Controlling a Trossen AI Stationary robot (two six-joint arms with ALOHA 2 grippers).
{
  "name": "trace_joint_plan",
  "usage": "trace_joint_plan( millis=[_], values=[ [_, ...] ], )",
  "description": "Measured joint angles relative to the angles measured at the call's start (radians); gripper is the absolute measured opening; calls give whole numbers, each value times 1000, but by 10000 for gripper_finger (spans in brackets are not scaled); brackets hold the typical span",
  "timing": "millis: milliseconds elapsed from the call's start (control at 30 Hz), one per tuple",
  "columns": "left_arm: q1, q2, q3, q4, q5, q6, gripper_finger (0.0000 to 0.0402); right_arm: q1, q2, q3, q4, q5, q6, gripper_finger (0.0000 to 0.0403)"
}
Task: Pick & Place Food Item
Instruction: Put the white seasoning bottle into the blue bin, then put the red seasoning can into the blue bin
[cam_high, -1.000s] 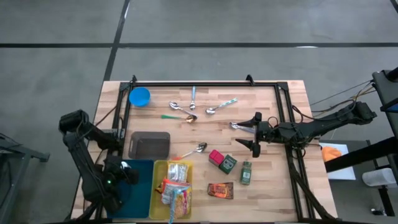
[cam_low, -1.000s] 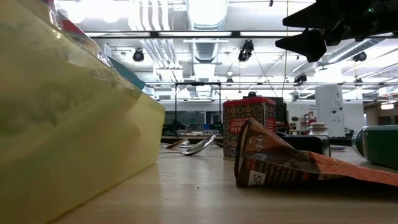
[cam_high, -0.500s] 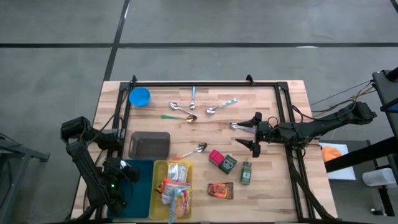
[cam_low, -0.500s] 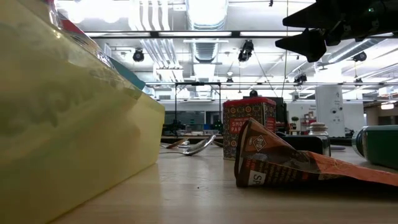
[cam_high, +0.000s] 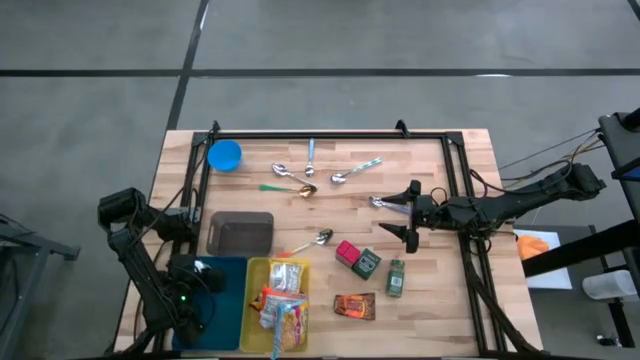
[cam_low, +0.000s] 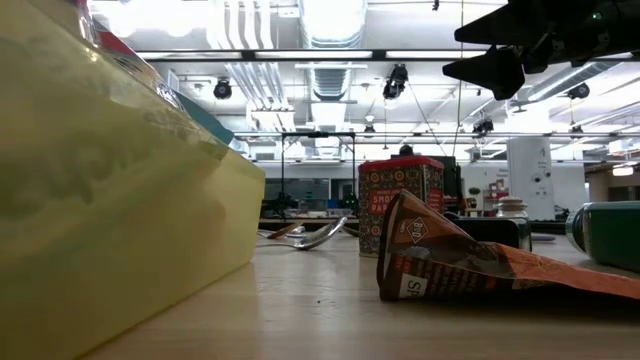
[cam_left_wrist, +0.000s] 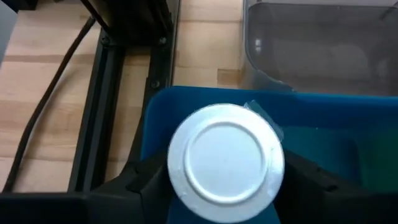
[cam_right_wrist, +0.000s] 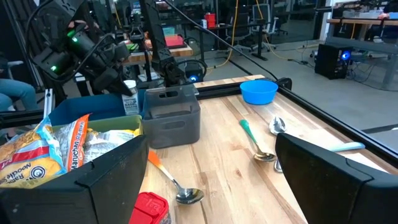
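Observation:
My left gripper is at the table's near left corner, over the blue bin, shut on a small container with a round white end. The right wrist view shows the container at that gripper's fingers, above the blue bin's rim. My right gripper hovers open over the table's right middle with nothing between its fingers. It is also in the low view, top right. On the wood near it lie a red tin, a green box, a green can and a brown snack packet. My left gripper pinches the container by its sides, just below the white round end, one finger on each side. The fingers slant down from above. The container is lifted clear over the blue bin's inside, its white end facing the wrist camera.
A yellow bin with noodle packs stands right of the blue bin, and a grey bin behind it. Several spoons and a blue bowl lie toward the far edge. A black frame rail runs along the left.
My left arm has folded lower, and its gripper has sunk a little toward the blue bin with the white-ended container still between its fingers.

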Motion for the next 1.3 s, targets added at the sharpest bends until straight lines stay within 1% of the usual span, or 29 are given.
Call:
trace_joint_plan(
  millis=[267, 600, 867, 967, 1200, 1300],
  values=[
    [0, 0, 0, 7, -2, 4, 252, 0, 0, 0, 0, 0, 0, 349],
    [-3, -40, 3, 4, -2, 7, 255, 0, 0, 0, 0, 0, 0, 349],
    [-3, -60, 4, -1, -37, 7, 259, 0, 0, 0, 0, 0, 0, 349],
    [-3, -66, 4, -1, -48, 7, 280, 0, 0, 0, 0, 0, 0, 349],
    [-3, -66, 4, -1, -50, 11, 357, 0, 0, 0, 0, 0, 0, 349],
    [-3, -66, 4, -1, -49, 12, 378, 0, 0, 0, 0, 0, 0, 349]
  ],
)
